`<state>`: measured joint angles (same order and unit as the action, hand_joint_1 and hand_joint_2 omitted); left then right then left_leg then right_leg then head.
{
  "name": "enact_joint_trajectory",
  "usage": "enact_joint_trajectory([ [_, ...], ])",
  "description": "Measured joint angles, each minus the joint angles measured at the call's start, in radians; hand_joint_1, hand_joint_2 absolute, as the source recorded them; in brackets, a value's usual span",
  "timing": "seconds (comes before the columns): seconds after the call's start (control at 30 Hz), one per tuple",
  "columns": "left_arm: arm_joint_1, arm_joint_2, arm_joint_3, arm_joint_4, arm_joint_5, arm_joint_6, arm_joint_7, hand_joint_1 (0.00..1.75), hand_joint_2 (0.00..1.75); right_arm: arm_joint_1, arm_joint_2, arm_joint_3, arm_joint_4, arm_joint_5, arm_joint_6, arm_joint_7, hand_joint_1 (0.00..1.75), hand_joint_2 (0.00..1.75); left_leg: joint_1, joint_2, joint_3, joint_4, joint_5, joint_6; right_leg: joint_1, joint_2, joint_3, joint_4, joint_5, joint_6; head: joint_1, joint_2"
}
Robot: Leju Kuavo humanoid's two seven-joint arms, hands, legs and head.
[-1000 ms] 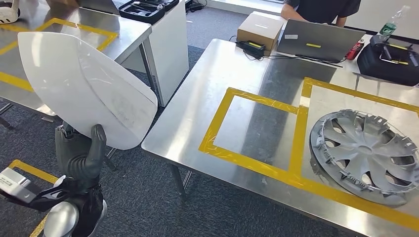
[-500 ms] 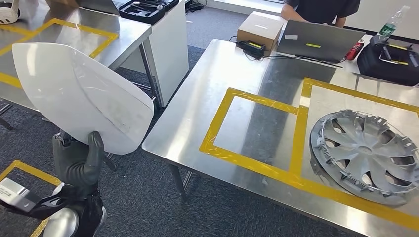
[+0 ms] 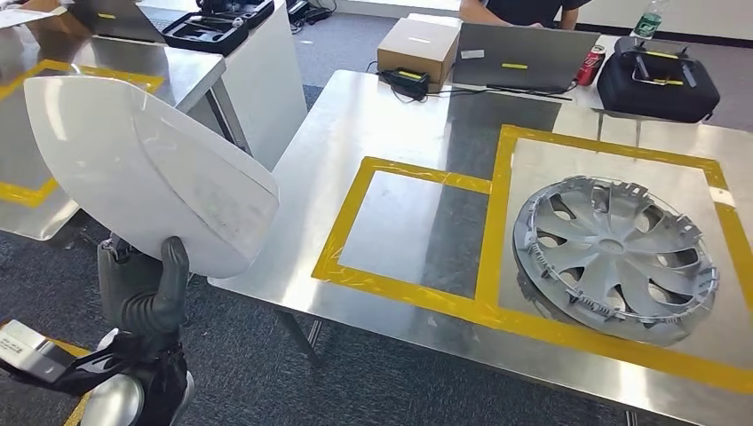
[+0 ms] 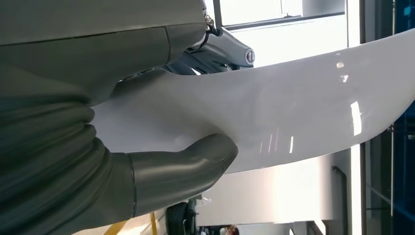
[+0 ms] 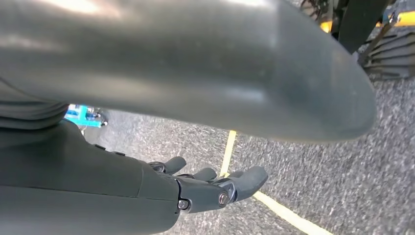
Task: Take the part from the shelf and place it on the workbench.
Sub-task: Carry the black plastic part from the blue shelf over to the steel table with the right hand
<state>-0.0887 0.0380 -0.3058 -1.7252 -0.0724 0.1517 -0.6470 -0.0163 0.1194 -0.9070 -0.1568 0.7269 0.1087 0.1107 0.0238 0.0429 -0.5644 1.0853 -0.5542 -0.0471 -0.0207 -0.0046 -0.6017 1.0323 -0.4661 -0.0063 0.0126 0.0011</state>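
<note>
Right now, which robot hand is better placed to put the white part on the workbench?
Left. The left robot hand already holds the white part beside the workbench. The right robot hand hangs above the floor, holding nothing.

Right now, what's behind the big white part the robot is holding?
The white part, held by the left hand, covers the corner of a steel table with yellow tape and grey carpet; anything else there is hidden.

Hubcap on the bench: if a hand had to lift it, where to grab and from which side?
Probably the rim. The hubcap lies flat, face down, inside the right yellow-taped square of the workbench, so only its edge offers a pinch. Come from the near side, where the rim sits closest to the bench's front edge; a spoke opening is the fallback. The left hand already holds the white part.
</note>
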Motion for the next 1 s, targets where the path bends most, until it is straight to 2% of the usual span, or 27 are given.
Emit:
enact_joint_trajectory([
  [0.03, 0.002, 0.0, 0.0, -0.001, 0.0, 0.001, 0.0, 1.75, 1.75, -0.001, 0.0, 0.0, 0.0, 0.0, 0.0, 0.0, 0.0, 0.0, 0.0, -0.019, -0.027, 0.057, -0.03, -0.001, 0.0, 0.007, 0.001, -0.001, 0.0, -0.006, -0.002, 0.0],
  [0.1, 0.006, 0.001, -0.001, -0.001, -0.001, 0.001, 0.0, 1.75, 1.75, -0.001, 0.0, 0.0, 0.0, 0.001, 0.0, -0.001, 0.0, 0.0, -0.002, -0.036, -0.094, 0.187, -0.082, 0.002, 0.004, 0.025, 0.0, 0.0, -0.001, -0.012, -0.002, 0.0],
  [0.13, 0.009, 0.001, -0.001, -0.001, -0.003, 0.002, 0.002, 1.75, 1.75, -0.001, 0.0, 0.0, 0.0, 0.002, 0.0, -0.001, 0.0, 0.0, -0.004, -0.038, -0.115, 0.223, -0.086, 0.004, 0.007, 0.035, 0.001, 0.0, -0.001, -0.013, -0.002, 0.0],
  [0.17, 0.011, 0.001, -0.001, -0.002, -0.005, 0.002, 0.004, 1.75, 1.75, -0.001, 0.0, 0.0, 0.0, 0.003, 0.0, -0.001, 0.0, 0.0, -0.005, -0.041, -0.119, 0.22, -0.069, 0.009, 0.009, 0.047, 0.001, 0.001, -0.002, -0.013, -0.002, 0.0],
  [0.2, 0.012, 0.001, -0.001, -0.003, -0.008, 0.003, 0.005, 1.75, 1.75, -0.001, 0.0, 0.0, 0.001, 0.004, 0.0, -0.001, 0.0, 0.0, -0.007, -0.046, -0.104, 0.179, -0.036, 0.015, 0.011, 0.06, 0.002, 0.002, -0.002, -0.013, -0.002, 0.0],
  [0.23, 0.013, 0.001, -0.001, -0.005, -0.01, 0.003, 0.007, 1.75, 1.75, -0.001, 0.0, 0.0, 0.001, 0.005, 0.0, -0.001, 0.0, 0.0, -0.009, -0.062, -0.075, 0.111, 0.004, 0.023, 0.012, 0.072, 0.003, 0.002, -0.002, -0.013, -0.002, 0.0],
  [0.27, 0.014, 0.001, -0.001, -0.008, -0.011, 0.003, 0.008, 1.75, 1.75, -0.001, 0.001, 0.0, 0.001, 0.006, 0.0, -0.001, 0.0, 0.0, -0.01, -0.087, -0.046, 0.043, 0.033, 0.03, 0.013, 0.082, 0.003, 0.003, -0.002, -0.011, -0.002, 0.0],
  [0.3, 0.015, 0.001, -0.001, -0.011, -0.012, 0.004, 0.009, 1.75, 1.75, -0.002, 0.001, 0.0, 0.001, 0.006, 0.0, -0.001, 0.0, 0.0, -0.011, -0.107, -0.024, -0.009, 0.05, 0.034, 0.013, 0.093, 0.001, 0.003, -0.001, -0.008, -0.002, 0.0],
  [0.33, 0.016, 0.001, -0.001, -0.015, -0.012, 0.004, 0.01, 1.75, 1.75, -0.002, 0.001, 0.0, 0.002, 0.006, 0.0, 0.0, 0.0, 0.0, -0.013, -0.121, -0.012, -0.038, 0.055, 0.036, 0.011, 0.102, -0.001, 0.003, 0.0, -0.002, -0.003, 0.0],
  [0.37, 0.018, 0.002, -0.001, -0.017, -0.012, 0.004, 0.011, 1.75, 1.75, -0.001, 0.002, 0.0, 0.002, 0.006, 0.001, 0.0, 0.0, 0.0, -0.016, -0.123, -0.008, -0.046, 0.052, 0.038, 0.009, 0.112, -0.004, 0.002, 0.002, 0.005, -0.003, 0.0],
  [0.4, 0.019, 0.002, -0.001, -0.02, -0.012, 0.004, 0.012, 1.75, 1.75, 0.001, 0.001, 0.0, 0.002, 0.006, 0.001, 0.0, 0.0, 0.0, -0.017, -0.113, -0.005, -0.05, 0.054, 0.041, 0.007, 0.123, -0.006, -0.001, 0.004, 0.013, -0.004, 0.0],
  [0.43, 0.02, 0.001, -0.001, -0.022, -0.013, 0.005, 0.013, 1.75, 1.75, 0.002, 0.001, 0.0, 0.002, 0.007, 0.001, 0.001, 0.0, 0.0, -0.016, -0.101, -0.001, -0.055, 0.057, 0.046, 0.005, 0.122, -0.007, -0.001, 0.005, 0.02, -0.004, 0.0],
  [0.5, 0.021, 0.0, -0.001, -0.027, -0.014, 0.007, 0.013, 1.75, 1.75, 0.003, 0.0, 0.0, 0.002, 0.011, 0.002, 0.002, 0.0, 0.0, -0.012, -0.076, 0.007, -0.067, 0.063, 0.057, 0.009, 0.083, -0.025, 0.036, -0.019, 0.031, 0.002, 0.0],
  [0.57, 0.023, -0.001, -0.001, -0.029, -0.015, 0.01, 0.014, 1.75, 1.75, -0.001, -0.001, 0.0, 0.003, 0.016, 0.002, 0.003, 0.0, 0.0, -0.011, -0.049, 0.01, -0.07, 0.063, 0.064, 0.01, 0.03, -0.082, 0.149, -0.079, 0.041, 0.007, 0.0],
  [0.6, 0.024, -0.001, -0.001, -0.03, -0.016, 0.012, 0.015, 1.75, 1.75, -0.002, -0.001, 0.0, 0.003, 0.018, 0.002, 0.004, 0.0, 0.0, -0.012, -0.035, 0.01, -0.07, 0.061, 0.065, 0.009, 0.019, -0.116, 0.215, -0.106, 0.046, 0.007, 0.0],
  [0.63, 0.025, -0.001, -0.001, -0.03, -0.017, 0.012, 0.016, 1.75, 1.75, -0.002, -0.002, 0.0, 0.003, 0.019, 0.002, 0.005, 0.0, 0.0, -0.012, -0.021, 0.01, -0.069, 0.059, 0.065, 0.007, 0.015, -0.139, 0.26, -0.118, 0.049, 0.008, 0.0],
  [0.67, 0.025, -0.001, -0.001, -0.03, -0.018, 0.013, 0.016, 1.75, 1.75, -0.002, -0.003, 0.0, 0.003, 0.019, 0.002, 0.006, 0.0, 0.0, -0.012, -0.008, 0.012, -0.068, 0.057, 0.064, 0.006, 0.011, -0.144, 0.269, -0.111, 0.052, 0.008, 0.0],
  [0.7, 0.025, -0.001, -0.001, -0.03, -0.019, 0.013, 0.016, 1.75, 1.75, -0.001, -0.004, 0.0, 0.003, 0.019, 0.002, 0.006, 0.0, 0.0, -0.012, 0.005, 0.014, -0.068, 0.054, 0.063, 0.004, 0.006, -0.126, 0.236, -0.086, 0.053, 0.008, 0.0],
  [0.73, 0.024, -0.001, -0.001, -0.03, -0.02, 0.013, 0.016, 1.75, 1.75, 0.0, -0.005, 0.0, 0.003, 0.019, 0.002, 0.006, 0.0, 0.0, -0.012, 0.016, 0.017, -0.066, 0.051, 0.06, 0.003, -0.006, -0.09, 0.17, -0.051, 0.052, 0.008, 0.0],
  [0.8, 0.023, 0.0, -0.001, -0.03, -0.02, 0.013, 0.016, 1.75, 1.75, -0.002, -0.007, 0.0, 0.003, 0.019, 0.002, 0.006, 0.0, 0.0, -0.015, 0.035, 0.023, -0.062, 0.042, 0.051, 0.008, -0.041, -0.021, 0.041, -0.004, 0.042, 0.007, 0.0],
  [0.83, 0.022, 0.0, -0.001, -0.031, -0.02, 0.013, 0.016, 1.75, 1.75, -0.003, -0.007, 0.0, 0.003, 0.019, 0.002, 0.006, 0.0, 0.0, -0.018, 0.042, 0.026, -0.061, 0.039, 0.045, 0.01, -0.052, -0.004, 0.007, 0.003, 0.034, 0.007, 0.0],
  [0.87, 0.021, -0.001, -0.001, -0.031, -0.02, 0.013, 0.016, 1.75, 1.75, -0.003, -0.007, 0.0, 0.003, 0.019, 0.002, 0.006, 0.0, 0.0, -0.02, 0.05, 0.029, -0.062, 0.036, 0.04, 0.013, -0.053, -0.001, -0.002, 0.002, 0.025, 0.006, 0.0],
  [0.93, 0.019, -0.001, -0.001, -0.032, -0.02, 0.014, 0.016, 1.75, 1.75, -0.001, -0.007, 0.0, 0.003, 0.019, 0.003, 0.006, 0.0, 0.0, -0.02, 0.059, 0.036, -0.065, 0.031, 0.028, 0.013, -0.033, -0.002, -0.006, 0.004, 0.011, 0.006, 0.0],
  [1.0, 0.018, -0.002, -0.001, -0.033, -0.021, 0.015, 0.016, 1.75, 1.75, 0.0, -0.007, 0.0, 0.003, 0.02, 0.003, 0.006, 0.0, 0.0, -0.016, 0.025, 0.029, -0.037, 0.007, 0.017, 0.007, -0.016, 0.002, -0.011, 0.008, -0.002, 0.004, 0.0],
])
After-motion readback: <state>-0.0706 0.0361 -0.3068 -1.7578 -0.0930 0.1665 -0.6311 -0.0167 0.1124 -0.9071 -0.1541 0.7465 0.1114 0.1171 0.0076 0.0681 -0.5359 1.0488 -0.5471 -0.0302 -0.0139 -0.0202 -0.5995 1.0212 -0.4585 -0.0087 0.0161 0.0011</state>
